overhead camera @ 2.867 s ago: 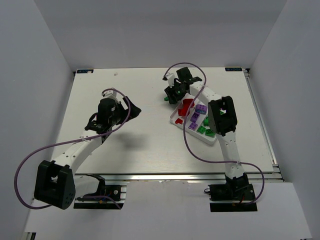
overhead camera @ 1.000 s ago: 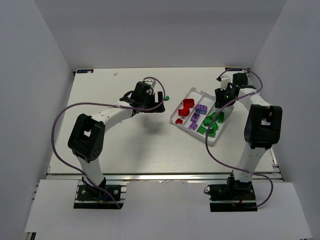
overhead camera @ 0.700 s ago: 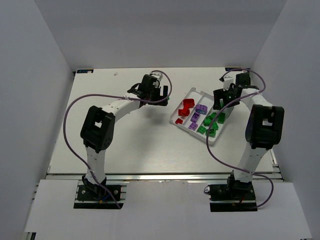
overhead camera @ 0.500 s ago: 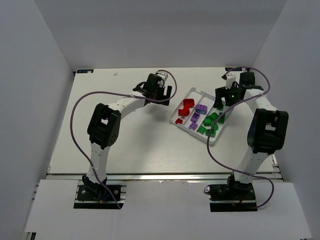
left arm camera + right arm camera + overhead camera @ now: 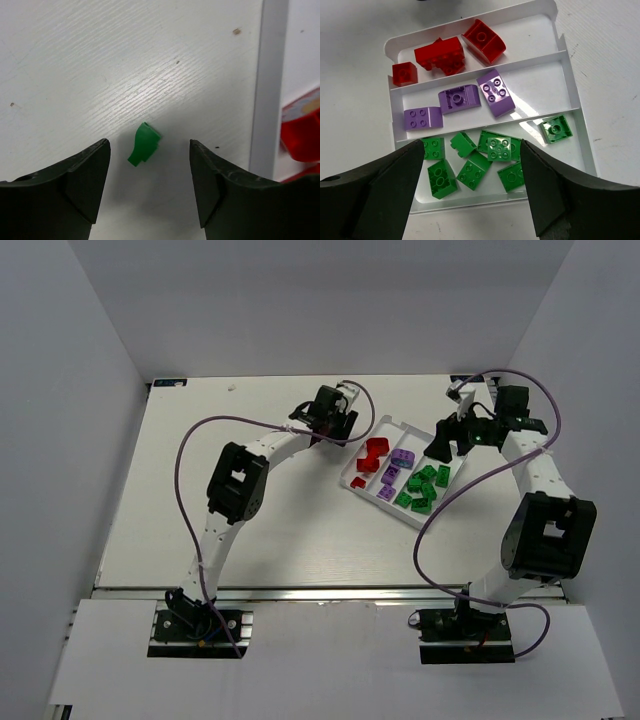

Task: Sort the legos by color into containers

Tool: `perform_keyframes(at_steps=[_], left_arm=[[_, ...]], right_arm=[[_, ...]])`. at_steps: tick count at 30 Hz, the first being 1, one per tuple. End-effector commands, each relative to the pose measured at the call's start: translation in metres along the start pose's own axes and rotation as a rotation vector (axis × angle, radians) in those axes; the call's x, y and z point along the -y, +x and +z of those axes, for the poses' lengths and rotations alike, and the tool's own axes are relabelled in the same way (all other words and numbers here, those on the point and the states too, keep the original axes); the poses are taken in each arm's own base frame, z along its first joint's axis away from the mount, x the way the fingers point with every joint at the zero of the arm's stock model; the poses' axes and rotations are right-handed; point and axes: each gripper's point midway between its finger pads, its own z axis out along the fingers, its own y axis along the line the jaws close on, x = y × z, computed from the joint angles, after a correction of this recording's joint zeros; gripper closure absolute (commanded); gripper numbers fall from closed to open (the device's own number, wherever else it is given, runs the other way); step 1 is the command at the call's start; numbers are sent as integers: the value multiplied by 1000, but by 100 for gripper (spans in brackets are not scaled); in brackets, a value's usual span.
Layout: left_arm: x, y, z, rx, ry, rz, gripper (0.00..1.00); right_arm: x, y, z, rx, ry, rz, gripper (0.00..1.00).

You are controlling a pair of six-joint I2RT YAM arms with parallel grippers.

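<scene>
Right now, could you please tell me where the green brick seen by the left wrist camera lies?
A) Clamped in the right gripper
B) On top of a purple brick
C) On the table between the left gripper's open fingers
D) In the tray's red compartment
C: the left wrist view shows the green brick lying on the table between the open fingers of the left gripper, outside the tray.
</scene>
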Motion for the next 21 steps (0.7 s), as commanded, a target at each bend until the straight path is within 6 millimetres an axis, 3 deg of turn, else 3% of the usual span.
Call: perform_keyframes(at_steps=[1,11,19,21], left_arm=[[-9,-26,-3,62,-45,28,28],[-8,-13,13,51,-52,5,44],[-6,-4,12,33,-42,0,71],[-9,-4,7,37,-58,-7,84]], right_arm=[[-12,-10,-9,58,-47,-32,19],[-9,-12,-16,89,-42,11,28],[-8,-9,-16,87,-31,30,29],[-6,-9,-17,85,-22,29,28]])
